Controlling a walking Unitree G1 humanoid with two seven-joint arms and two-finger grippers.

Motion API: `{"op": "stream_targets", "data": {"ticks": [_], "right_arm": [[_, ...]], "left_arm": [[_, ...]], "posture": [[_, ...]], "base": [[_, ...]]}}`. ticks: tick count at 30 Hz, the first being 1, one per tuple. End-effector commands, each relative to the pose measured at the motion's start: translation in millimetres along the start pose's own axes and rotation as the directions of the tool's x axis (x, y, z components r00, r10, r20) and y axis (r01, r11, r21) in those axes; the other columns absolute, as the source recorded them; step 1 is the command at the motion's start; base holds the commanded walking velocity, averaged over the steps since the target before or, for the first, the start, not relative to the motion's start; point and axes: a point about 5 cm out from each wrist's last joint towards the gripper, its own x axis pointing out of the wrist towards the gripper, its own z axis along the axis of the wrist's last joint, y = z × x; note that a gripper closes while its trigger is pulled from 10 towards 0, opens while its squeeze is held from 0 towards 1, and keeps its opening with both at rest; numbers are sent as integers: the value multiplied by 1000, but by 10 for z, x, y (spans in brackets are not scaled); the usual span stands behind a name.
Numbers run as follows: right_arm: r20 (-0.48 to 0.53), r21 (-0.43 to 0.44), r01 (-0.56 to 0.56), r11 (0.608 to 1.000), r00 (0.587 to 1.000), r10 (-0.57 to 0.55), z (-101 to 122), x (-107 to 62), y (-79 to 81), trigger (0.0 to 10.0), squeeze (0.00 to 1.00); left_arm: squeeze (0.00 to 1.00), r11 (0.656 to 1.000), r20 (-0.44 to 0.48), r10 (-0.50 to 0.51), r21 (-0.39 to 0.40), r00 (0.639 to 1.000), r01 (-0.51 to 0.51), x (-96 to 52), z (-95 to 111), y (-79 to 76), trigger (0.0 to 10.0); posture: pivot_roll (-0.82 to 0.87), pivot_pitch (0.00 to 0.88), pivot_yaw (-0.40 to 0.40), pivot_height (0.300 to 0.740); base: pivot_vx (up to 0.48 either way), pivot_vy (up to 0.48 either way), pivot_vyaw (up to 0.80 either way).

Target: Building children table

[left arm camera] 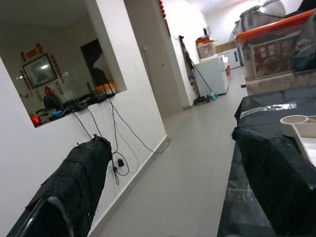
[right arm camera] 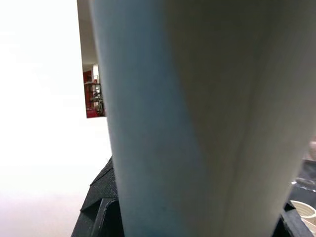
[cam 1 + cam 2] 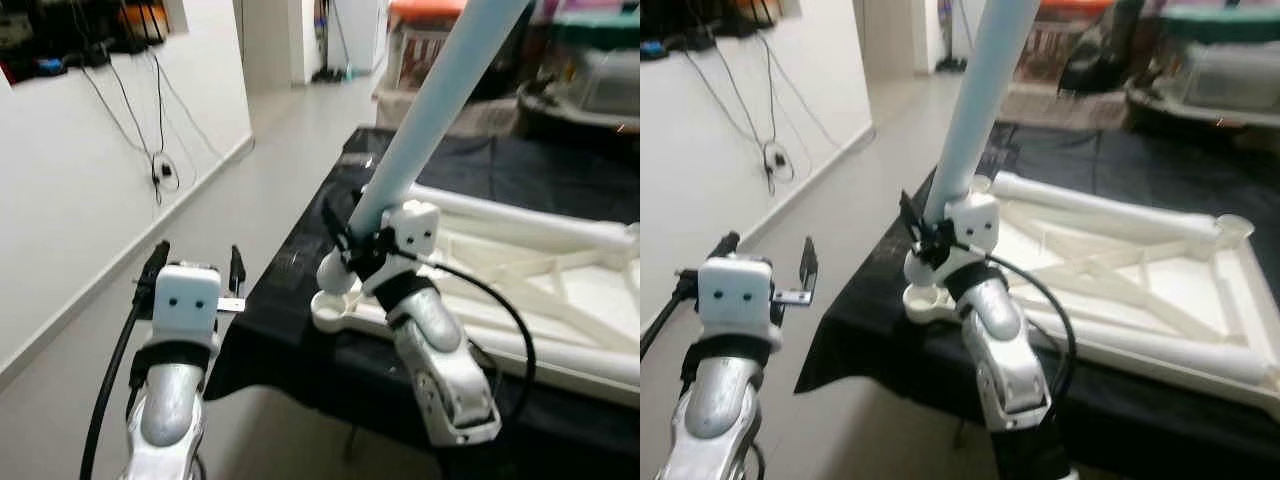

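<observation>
The right gripper (image 3: 352,232) is holding a pale blue table leg (image 3: 430,105) with its black fingers clamped around the lower part of the tube, and the leg is slanting up and away out of the top of the head views. The bottom end of the leg is sitting at the round corner socket (image 3: 925,298) of the white table frame (image 3: 1140,290), which is lying flat, upside down, on a desk draped in black cloth (image 3: 1110,400); whether the leg is actually seated in the socket cannot be told. In the right wrist view the leg (image 2: 197,118) is pressing close against the lens. The left gripper (image 3: 195,268) is hovering off the near left edge of the desk, over the grey floor (image 3: 220,200), with its fingers (image 1: 84,173) standing apart and holding nothing. A white wall (image 3: 70,200) with dangling black cables (image 3: 160,170) is running along the robot's left, and storage boxes (image 3: 600,80) are standing beyond the desk.
</observation>
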Motion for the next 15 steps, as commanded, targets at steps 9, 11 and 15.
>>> {"op": "stream_targets", "data": {"ticks": [9,11,15], "right_arm": [[4,6,-6,1000,1000,6,1,29,14,10000,0],[4,6,-6,1000,1000,6,1,29,14,10000,0],[4,7,-3,1000,1000,3,2,27,17,10000,0]], "left_arm": [[0,999,-9,-24,26,1000,24,-7,-42,-22,10000],[0,999,-9,-24,26,1000,24,-7,-42,-22,10000],[0,999,-7,-32,28,999,32,-6,-39,-30,10000]], "posture": [[0,0,5,740],[0,0,5,740],[2,0,5,740]], "base": [[0,0,0],[0,0,0],[0,0,0]]}}
